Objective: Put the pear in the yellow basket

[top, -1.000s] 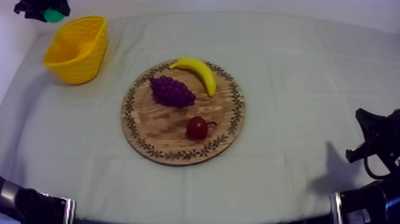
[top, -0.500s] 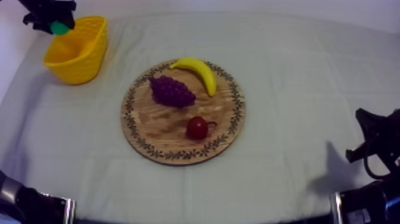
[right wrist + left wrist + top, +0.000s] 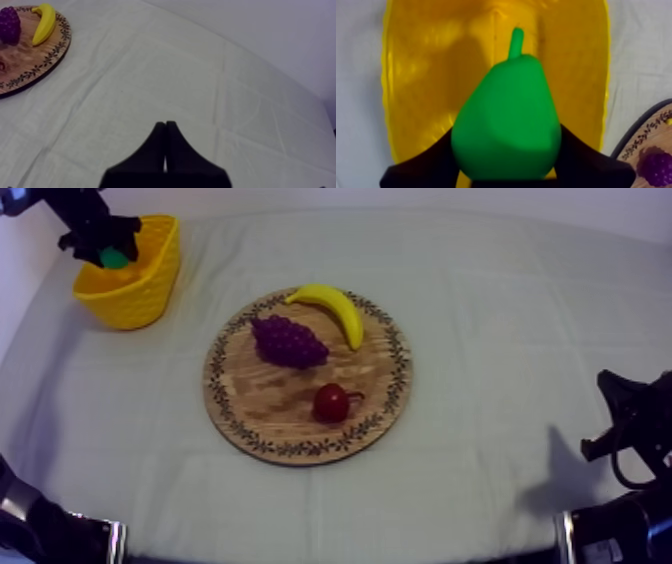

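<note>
Holding the pear (image 3: 508,125) clamped in the left gripper (image 3: 100,240), right above the open yellow basket (image 3: 421,80) at the tabletop's (image 3: 500,308) far left. Lower below the rim, centre, then release gently to avoid a bounce-out. Leave the right gripper (image 3: 165,142), pressed shut on nothing, parked near right.

no readable text or labels, board (image 3: 262,404) rim has a dark leafy pattern

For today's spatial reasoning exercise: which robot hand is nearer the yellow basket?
Left. The left hand, holding the pear, is over the yellow basket; the right hand sits across the table.
</note>
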Controlling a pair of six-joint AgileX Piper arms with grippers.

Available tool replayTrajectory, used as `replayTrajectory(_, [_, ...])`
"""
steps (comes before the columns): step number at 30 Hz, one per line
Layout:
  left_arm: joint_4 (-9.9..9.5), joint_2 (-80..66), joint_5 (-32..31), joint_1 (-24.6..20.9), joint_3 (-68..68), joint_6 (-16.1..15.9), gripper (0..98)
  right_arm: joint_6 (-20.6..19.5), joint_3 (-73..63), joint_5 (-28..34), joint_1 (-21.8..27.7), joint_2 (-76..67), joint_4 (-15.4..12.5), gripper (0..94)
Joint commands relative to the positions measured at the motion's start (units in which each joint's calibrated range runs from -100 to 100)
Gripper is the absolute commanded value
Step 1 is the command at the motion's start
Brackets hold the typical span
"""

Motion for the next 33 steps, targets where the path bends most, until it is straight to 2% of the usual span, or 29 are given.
replayTrajectory(1, [0.08,1.64,-0.30,-0.13,-0.44,-0.20,49.5,0.01,-0.02,0.02,-0.04,-0.03,0.00,0.4])
replayTrajectory(10, [0.32,7.16,-1.78,-0.93,-2.72,-0.52,52.5,0.01,-0.02,0.02,-0.05,-0.03,0.00,0.4])
replayTrajectory(13, [0.41,8.17,-2.20,-1.16,-3.32,-0.54,58.5,0.01,-0.02,0.02,-0.05,-0.03,0.00,0.4])
replayTrajectory(24, [0.41,8.34,-1.68,-1.45,-4.59,-1.20,89.7,0.01,-0.02,0.02,-0.05,-0.03,0.00,0.4])
replayTrajectory(28, [0.42,8.07,-1.17,-1.48,-4.83,-1.40,94.5,0.01,-0.02,0.02,-0.05,-0.03,0.00,0.4])
replayTrajectory(33, [0.44,7.28,-0.98,-1.54,-4.59,-1.74,96.0,0.01,-0.02,0.02,-0.05,-0.03,0.00,0.4])
